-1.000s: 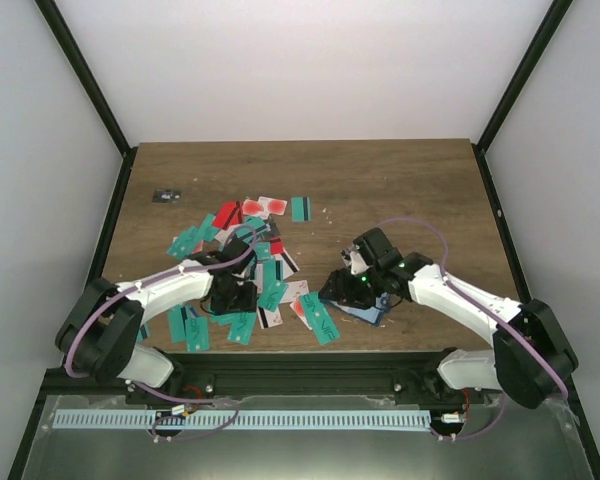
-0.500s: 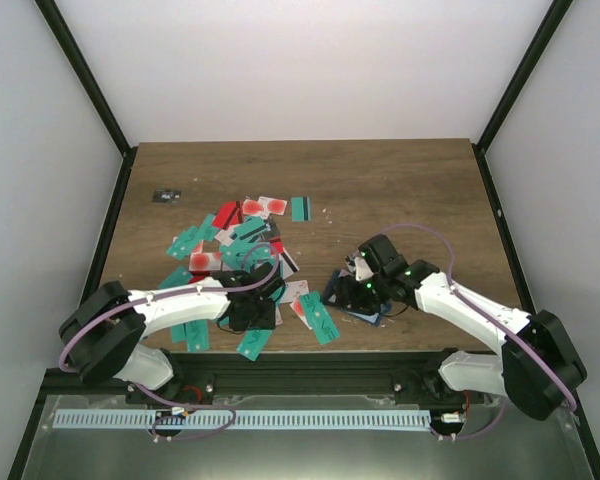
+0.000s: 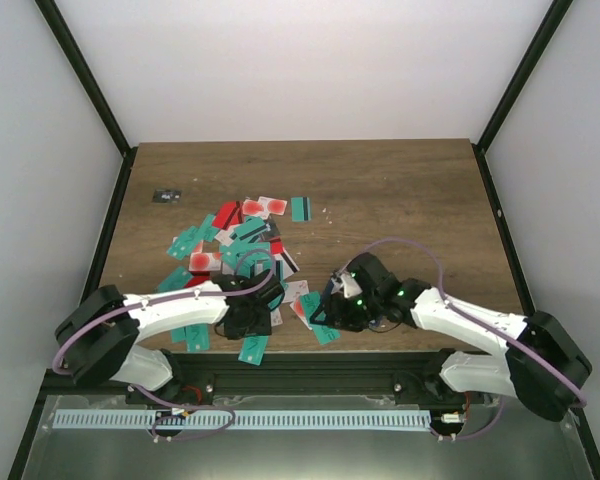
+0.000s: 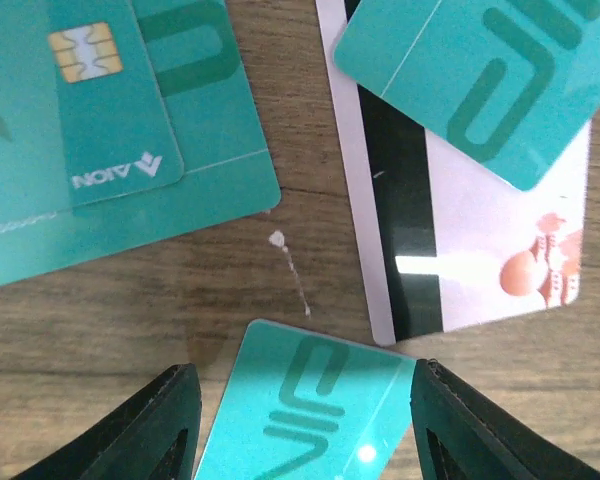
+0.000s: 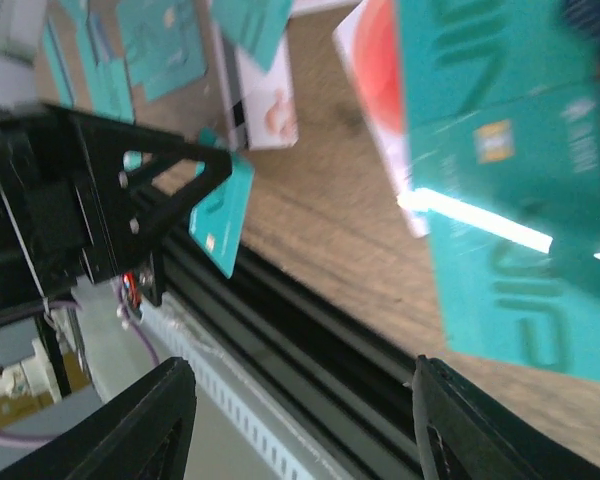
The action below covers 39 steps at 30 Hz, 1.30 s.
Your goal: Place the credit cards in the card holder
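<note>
Many credit cards (image 3: pixel 242 232), mostly teal with some red and white, lie scattered left of the table's middle. My left gripper (image 3: pixel 248 325) is near the front edge, shut on one teal credit card (image 4: pixel 310 410) held by its two edges between the fingers. This card (image 3: pixel 253 348) hangs over the table's front. The right wrist view shows it in the left gripper as well (image 5: pixel 220 215). My right gripper (image 3: pixel 325 308) stands open and empty just right of it, over a teal card (image 3: pixel 322 328). The card holder is hidden.
A small black-grey object (image 3: pixel 166 196) lies at the far left of the table. The black front rail (image 5: pixel 310 330) runs just in front of both grippers. A white card with a black stripe (image 4: pixel 450 240) lies beside the held card.
My left gripper has come toward the front edge and a little to the right, carrying the teal card. My right gripper has swung left, toward the left one.
</note>
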{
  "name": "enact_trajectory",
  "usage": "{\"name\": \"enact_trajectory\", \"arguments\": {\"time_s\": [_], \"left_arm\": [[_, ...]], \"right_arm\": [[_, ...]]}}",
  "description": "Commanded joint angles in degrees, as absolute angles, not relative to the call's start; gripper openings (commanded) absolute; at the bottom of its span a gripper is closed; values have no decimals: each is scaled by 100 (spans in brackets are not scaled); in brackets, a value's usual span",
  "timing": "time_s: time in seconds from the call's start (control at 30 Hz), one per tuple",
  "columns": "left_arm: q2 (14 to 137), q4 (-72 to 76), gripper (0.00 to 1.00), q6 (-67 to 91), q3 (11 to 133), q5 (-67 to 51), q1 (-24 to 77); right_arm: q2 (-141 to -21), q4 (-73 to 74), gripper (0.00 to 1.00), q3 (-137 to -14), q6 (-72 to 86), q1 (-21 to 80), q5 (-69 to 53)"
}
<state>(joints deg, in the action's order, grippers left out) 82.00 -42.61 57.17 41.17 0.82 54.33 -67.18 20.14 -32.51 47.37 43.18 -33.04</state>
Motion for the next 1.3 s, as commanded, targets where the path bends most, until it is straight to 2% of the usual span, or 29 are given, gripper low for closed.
{"name": "enact_trajectory", "arguments": {"time_s": [0.0,0.37,0.77,1.27], "left_arm": [[7720,-4622,59,5850,4110,8,5445],[6394,-5317,58,5074,4248,-446,5008],[5215,-6190,58,4152,4484,-643,4897],[4828,-6432,58,3624,4419,-719,4892]], "right_arm": [[-6803,979,61,-3171,5593,5105,-3057],[-7827,-56,54,-3623,7103,6536,-1497],[-9256,-266,55,-4308,8436,7845,-247],[-10067,-980,51,-4445,9010,8130,67]]}}
